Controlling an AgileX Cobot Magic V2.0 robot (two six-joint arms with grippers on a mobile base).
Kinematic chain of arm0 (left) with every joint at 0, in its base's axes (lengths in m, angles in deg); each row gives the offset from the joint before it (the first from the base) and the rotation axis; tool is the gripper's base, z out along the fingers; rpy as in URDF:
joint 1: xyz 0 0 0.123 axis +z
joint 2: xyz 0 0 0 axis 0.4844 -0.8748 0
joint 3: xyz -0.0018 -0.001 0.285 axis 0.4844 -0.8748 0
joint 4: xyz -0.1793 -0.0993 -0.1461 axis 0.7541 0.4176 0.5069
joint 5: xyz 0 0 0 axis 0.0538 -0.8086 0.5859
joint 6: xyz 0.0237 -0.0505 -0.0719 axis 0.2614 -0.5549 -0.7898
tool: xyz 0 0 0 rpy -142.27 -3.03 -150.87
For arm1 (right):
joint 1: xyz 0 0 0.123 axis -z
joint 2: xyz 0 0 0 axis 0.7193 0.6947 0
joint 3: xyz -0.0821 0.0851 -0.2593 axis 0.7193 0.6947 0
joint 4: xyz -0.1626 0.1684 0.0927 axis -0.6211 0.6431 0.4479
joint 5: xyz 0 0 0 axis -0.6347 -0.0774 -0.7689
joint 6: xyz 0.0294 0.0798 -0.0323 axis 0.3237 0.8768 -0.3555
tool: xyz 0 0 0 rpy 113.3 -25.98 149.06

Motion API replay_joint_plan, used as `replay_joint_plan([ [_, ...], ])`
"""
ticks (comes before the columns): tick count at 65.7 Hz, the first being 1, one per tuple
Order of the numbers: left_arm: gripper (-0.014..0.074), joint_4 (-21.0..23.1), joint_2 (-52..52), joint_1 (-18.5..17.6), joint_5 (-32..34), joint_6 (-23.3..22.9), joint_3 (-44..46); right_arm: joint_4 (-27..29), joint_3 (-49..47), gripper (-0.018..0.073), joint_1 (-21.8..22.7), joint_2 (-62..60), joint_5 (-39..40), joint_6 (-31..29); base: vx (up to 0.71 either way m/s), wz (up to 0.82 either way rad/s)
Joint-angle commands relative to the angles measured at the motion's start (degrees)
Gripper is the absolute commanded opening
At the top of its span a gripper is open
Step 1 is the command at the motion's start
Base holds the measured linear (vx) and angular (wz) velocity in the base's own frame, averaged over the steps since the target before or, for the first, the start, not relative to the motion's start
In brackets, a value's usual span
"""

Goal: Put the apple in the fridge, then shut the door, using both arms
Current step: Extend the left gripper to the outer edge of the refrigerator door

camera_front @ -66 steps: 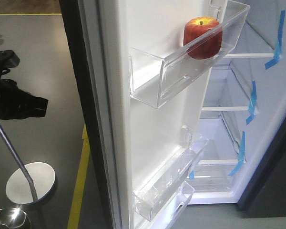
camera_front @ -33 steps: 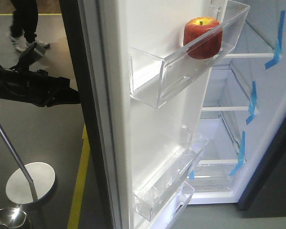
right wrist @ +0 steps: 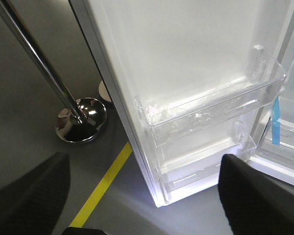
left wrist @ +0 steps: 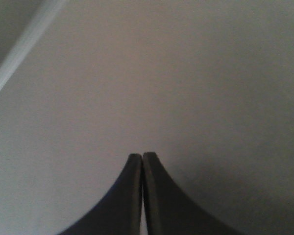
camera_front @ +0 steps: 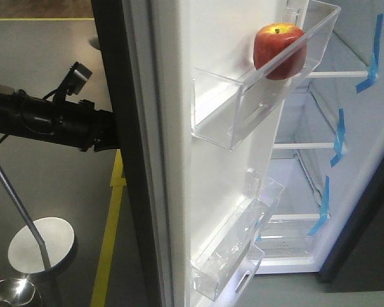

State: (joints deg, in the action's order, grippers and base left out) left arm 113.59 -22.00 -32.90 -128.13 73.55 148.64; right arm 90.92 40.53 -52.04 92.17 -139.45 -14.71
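Observation:
The red apple (camera_front: 280,50) sits in the upper clear bin (camera_front: 256,105) of the fridge's open door (camera_front: 173,166). Behind the door the white inside of the fridge (camera_front: 307,185) shows shelves and blue tape strips. My black left arm (camera_front: 45,118) reaches in from the left, and its tip meets the door's dark outer side. In the left wrist view the left gripper (left wrist: 141,156) is shut and empty, close against that plain grey face (left wrist: 186,73). My right gripper (right wrist: 142,161) is open and empty, well clear of the door's bottom corner (right wrist: 161,198) and its lower bins (right wrist: 215,105).
A chrome stanchion pole (right wrist: 34,54) with a round base (right wrist: 81,120) stands on the grey floor left of the door. A yellow floor line (right wrist: 105,183) runs under the door edge. A second, pale round base (camera_front: 41,246) sits at the front view's lower left.
My left arm has swung right and come up against the door's outer face. The door, with the apple in its bin, has shifted slightly right. A passer-by at top left is gone.

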Motion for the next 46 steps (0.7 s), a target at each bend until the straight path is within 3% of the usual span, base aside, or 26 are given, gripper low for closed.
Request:
replay_joint_plan([
  [1, -0.0006, 4.9, 2.5, -3.32, -2.14, 0.32, 1.88, 1.95, -1.36, 0.0587, 0.13, 0.51, 2.9, -0.47, 0.0, 0.0],
  [27, -0.0006, 14.03, 2.5, -14.59, -0.93, 6.27, 1.88, 1.95, -1.36, 0.0587, 0.13, 0.51, 2.9, -0.47, 0.0, 0.0],
  [46, -0.0006, 21.49, 2.5, -25.63, 15.42, 12.7, 1.88, 1.95, -1.36, 0.0587, 0.13, 0.51, 2.9, -0.47, 0.0, 0.0],
])
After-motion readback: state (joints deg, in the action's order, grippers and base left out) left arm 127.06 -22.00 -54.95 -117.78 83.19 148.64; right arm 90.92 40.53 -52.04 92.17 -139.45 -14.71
